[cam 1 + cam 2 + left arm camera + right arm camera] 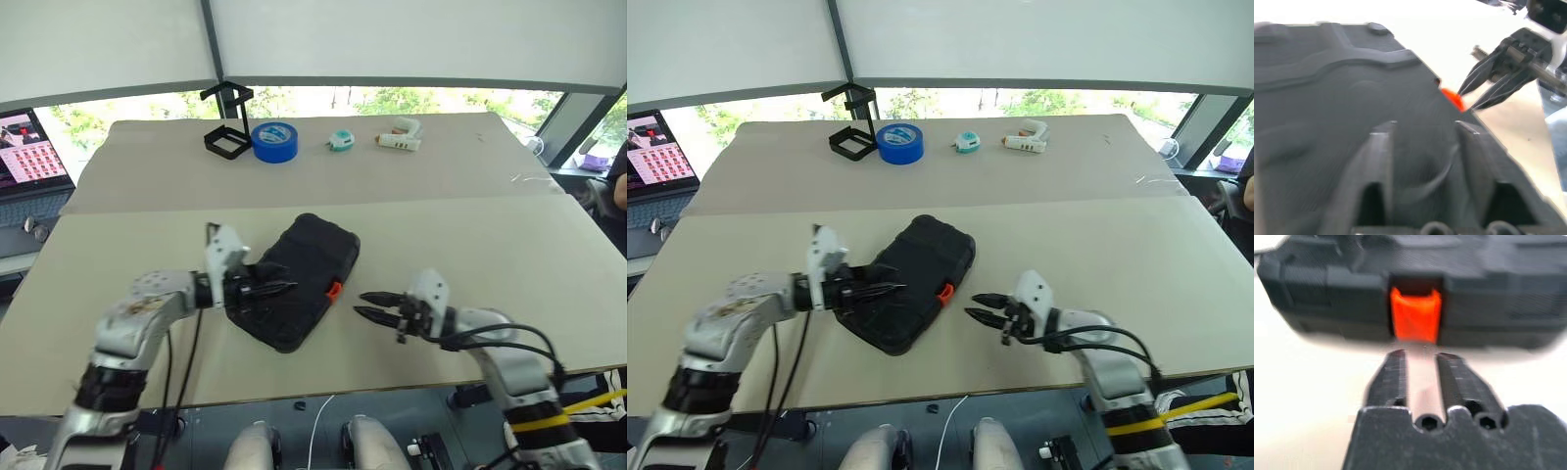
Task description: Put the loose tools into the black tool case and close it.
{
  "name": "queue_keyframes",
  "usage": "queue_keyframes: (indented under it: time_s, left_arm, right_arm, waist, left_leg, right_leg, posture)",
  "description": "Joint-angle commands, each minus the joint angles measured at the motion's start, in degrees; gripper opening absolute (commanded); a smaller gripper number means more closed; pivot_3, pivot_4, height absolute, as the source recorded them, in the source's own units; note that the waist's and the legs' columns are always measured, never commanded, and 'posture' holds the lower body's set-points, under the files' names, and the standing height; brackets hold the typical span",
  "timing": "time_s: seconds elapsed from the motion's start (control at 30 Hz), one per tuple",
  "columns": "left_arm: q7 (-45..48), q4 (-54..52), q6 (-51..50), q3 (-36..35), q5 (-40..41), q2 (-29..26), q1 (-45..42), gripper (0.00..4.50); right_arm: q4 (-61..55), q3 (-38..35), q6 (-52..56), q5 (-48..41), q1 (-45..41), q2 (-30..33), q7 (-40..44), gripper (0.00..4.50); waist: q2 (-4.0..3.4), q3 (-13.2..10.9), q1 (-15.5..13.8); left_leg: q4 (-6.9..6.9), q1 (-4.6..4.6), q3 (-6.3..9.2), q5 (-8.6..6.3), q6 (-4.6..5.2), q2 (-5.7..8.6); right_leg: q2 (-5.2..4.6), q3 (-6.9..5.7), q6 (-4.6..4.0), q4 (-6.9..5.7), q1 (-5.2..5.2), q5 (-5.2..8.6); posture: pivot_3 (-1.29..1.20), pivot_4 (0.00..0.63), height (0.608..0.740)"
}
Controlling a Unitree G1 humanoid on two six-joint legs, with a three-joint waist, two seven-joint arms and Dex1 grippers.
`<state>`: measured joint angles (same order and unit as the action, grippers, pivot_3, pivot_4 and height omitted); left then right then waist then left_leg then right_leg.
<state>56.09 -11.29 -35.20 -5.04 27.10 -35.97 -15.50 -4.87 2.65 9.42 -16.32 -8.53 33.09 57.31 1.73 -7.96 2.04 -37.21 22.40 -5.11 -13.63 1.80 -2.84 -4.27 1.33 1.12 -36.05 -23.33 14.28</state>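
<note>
- Tool case (304, 279) is lying shut near the middle of the table (509, 245), its orange latch (333, 290) facing the right gripper (366, 305).
- Right gripper is hovering just beside the latch, fingers slightly spread, holding nothing.
- Left gripper (279, 288) is reaching over the case's lid, fingers parted, gripping nothing.
- Blue tape roll (274, 142), black stand (228, 122) and glue gun (402, 138) are sitting at the far edge.

Far along the table: wire stand (226, 124), blue tape roll (274, 142), perhaps a glue gun (400, 137).
</note>
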Motion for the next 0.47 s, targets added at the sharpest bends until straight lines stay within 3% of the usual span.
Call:
queue_keyframes:
  time_s: [0.03, 0.13, 0.2, 0.3, 0.47]
  left_arm:
    - [-0.7, -3.5, 5.7, -8.0, -0.2, -2.8, 5.7, 3.57]
    - [-0.4, -3.5, 15.9, -14.1, -6.4, -6.5, 16.8, 4.49]
    - [1.2, -2.0, 22.2, -16.3, -8.4, -7.7, 22.8, 4.50]
    - [2.7, -0.1, 27.2, -19.9, -8.9, -8.0, 30.6, 4.50]
    - [3.0, -1.4, 29.9, -21.8, -6.7, -6.8, 35.5, 4.50]
  right_arm:
    - [-0.3, -3.9, -3.3, -1.4, 0.2, 3.6, 2.6, 2.69]
    - [4.6, -6.9, -10.2, 0.1, 0.7, 7.6, 5.1, 3.73]
    - [8.6, -7.9, -16.4, -0.8, 0.8, 8.3, 8.4, 4.43]
    - [13.9, -9.1, -18.5, -1.4, -0.2, 9.5, 10.4, 4.48]
    - [17.5, -9.3, -20.4, -1.1, -2.3, 9.2, 10.7, 4.48]
  waist:
    - [0.03, -0.1, -0.3]
    - [0.05, -0.1, -0.2]
    - [0.04, -0.1, -0.8]
    - [0.05, -0.2, -1.2]
    - [0.13, -0.2, -2.0]
  left_leg:
    - [0.00, 0.05, 0.01, 0.00, 0.00, 0.01]
    - [0.00, 0.40, -0.09, 0.00, 0.00, 0.01]
    - [0.00, 0.70, -0.16, -0.01, -0.01, 0.05]
    - [0.02, 0.73, -0.27, -0.01, 0.00, 0.04]
    - [-0.07, 0.78, -0.24, 0.00, -0.01, 0.01]
  right_leg:
    - [-0.02, -0.05, 0.01, 0.03, -0.03, 0.00]
    - [-0.07, -0.03, 0.02, 0.07, -0.37, 0.00]
    - [-0.15, 0.00, 0.03, 0.07, -0.73, 0.00]
    - [-0.13, -0.02, 0.02, 0.14, -0.79, 0.00]
    - [-0.20, -0.13, 0.01, 0.13, -0.79, 0.00]
  posture:
    - [0.00, 0.150, 0.740]
    - [0.00, 0.150, 0.740]
    - [0.00, 0.150, 0.740]
    - [0.00, 0.150, 0.740]
    - [0.00, 0.150, 0.740]
